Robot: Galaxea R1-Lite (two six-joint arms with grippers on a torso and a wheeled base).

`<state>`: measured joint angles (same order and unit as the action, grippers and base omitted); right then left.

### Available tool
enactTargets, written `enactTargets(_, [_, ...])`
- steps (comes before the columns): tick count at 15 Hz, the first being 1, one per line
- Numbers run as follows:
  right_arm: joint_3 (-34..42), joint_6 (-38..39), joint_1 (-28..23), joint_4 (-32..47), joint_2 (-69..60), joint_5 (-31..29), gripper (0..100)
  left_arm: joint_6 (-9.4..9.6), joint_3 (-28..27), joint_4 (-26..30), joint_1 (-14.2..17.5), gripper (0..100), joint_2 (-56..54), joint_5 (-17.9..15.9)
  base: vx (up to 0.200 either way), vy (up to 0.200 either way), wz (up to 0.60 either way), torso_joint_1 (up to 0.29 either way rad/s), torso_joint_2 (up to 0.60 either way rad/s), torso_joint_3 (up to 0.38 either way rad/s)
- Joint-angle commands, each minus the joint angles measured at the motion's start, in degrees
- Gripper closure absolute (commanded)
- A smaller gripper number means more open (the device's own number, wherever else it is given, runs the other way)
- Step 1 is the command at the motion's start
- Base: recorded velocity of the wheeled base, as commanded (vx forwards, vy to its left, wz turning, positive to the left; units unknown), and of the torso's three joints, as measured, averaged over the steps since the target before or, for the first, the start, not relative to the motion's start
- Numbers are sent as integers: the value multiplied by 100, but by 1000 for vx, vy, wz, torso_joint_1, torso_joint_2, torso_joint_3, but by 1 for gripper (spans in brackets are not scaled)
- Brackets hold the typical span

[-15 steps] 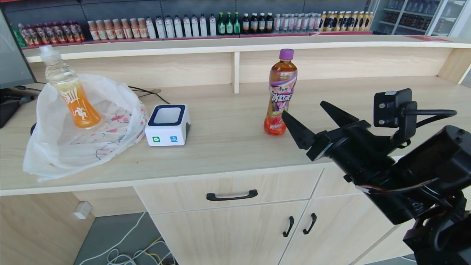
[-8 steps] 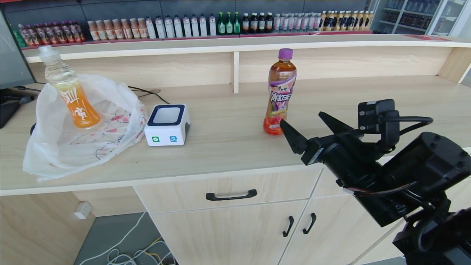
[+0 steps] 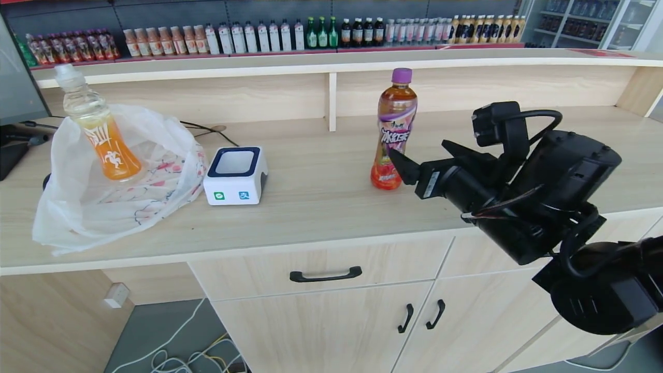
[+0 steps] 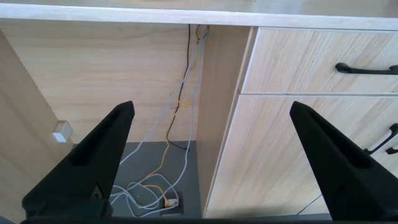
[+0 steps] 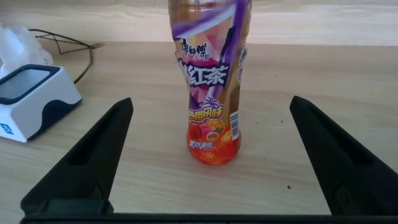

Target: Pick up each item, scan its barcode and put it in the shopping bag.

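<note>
The grasp approach was in hand: the right gripper (image 3: 417,147) was spread wide and empty, just right of the upright bottle (image 3: 393,132) at frame centre. Next, it likely had to advance around the bottle, then close.

The scanner (image 3: 236,176) is a smooth white plastic box with a dark blue rim and a glossy pale window on top. The counter (image 3: 321,212) beneath it is pale wood-grain board, smooth and matt. The drawer handle (image 3: 326,274) below the scanner looks satin black. Left of the scanner, the shopping bag (image 3: 77,217) is thin, translucent white plastic film, crumpled and faintly shiny, around a clear glossy plastic orange drink bottle (image 3: 101,134). Right of the scanner, the tea bottle (image 3: 394,129) is clear plastic with a glossy printed film label and a smooth purple cap. Farther right of the scanner, the right gripper (image 3: 417,147) has matt black plastic fingers.
</note>
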<state>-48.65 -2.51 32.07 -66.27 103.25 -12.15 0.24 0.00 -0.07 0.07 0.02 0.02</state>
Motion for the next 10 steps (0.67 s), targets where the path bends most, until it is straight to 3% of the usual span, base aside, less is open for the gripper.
enactTargets(1, [-522,-4,-131,264,169,3,0,-7,0,-1,1,0,-2,6,0,0,0,0,0,0])
enactTargets(10, [-1331,-4,-158,501,837,126,0,2,0,-1,1,0,-2,-2,0,0,0,0,0,0])
